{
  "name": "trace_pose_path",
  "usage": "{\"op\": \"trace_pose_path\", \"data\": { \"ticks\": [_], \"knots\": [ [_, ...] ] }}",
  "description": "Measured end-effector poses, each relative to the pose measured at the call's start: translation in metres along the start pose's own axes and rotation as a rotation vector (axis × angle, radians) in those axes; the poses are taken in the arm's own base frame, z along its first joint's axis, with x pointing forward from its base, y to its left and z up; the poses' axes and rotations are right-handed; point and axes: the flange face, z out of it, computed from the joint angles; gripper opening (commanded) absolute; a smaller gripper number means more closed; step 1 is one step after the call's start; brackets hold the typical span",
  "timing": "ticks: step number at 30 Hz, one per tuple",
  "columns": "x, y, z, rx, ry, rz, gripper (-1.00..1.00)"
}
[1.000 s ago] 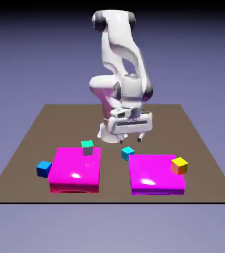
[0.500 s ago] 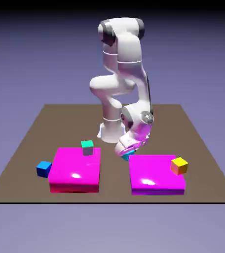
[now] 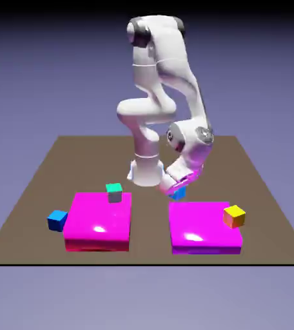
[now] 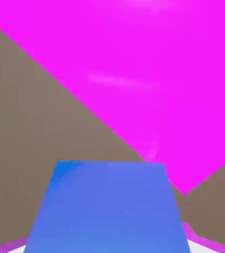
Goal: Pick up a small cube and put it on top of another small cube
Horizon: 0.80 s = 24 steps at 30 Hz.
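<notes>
Between the two magenta slabs: gripper (image 3: 178, 188), clenched on cyan cube (image 3: 178, 192), raised just off table (image 3: 40, 187). Step judged: carry phase. Next move calls for travel to orange cube (image 3: 234, 216), alignment directly above, then gentle lowering.

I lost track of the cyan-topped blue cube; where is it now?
In the exterior view, the blue cube sits in the pincer, lifted just beyond the far edge of the right magenta block.
</notes>
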Motion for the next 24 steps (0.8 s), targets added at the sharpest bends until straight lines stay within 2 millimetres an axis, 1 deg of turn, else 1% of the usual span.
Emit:
{"op": "trace_pose_path", "data": {
  "ticks": [6, 11, 13, 14, 15, 16, 17, 18, 21, 22, 24],
  "knots": [
    [0.046, -0.046, -0.07, -0.108, 0.151, -0.422, -1.0],
    [0.073, -0.089, -0.134, -0.237, 0.265, -0.751, -1.0],
    [0.08, -0.105, -0.16, -0.297, 0.306, -0.873, -1.0],
    [0.083, -0.115, -0.169, -0.327, 0.317, -0.934, -1.0],
    [0.084, -0.123, -0.173, -0.352, 0.313, -0.987, -1.0],
    [0.081, -0.128, -0.156, -0.352, 0.266, -1.014, -1.0],
    [0.079, -0.13, -0.147, -0.348, 0.242, -1.018, -1.0],
    [0.079, -0.13, -0.147, -0.348, 0.242, -1.018, -1.0],
    [0.101, -0.126, -0.087, -0.349, 0.242, -1.017, -1.0],
    [0.102, -0.126, -0.083, -0.348, 0.242, -1.018, 1.0],
    [0.102, -0.126, -0.083, -0.35, 0.243, -1.018, 1.0]
  ]
}}
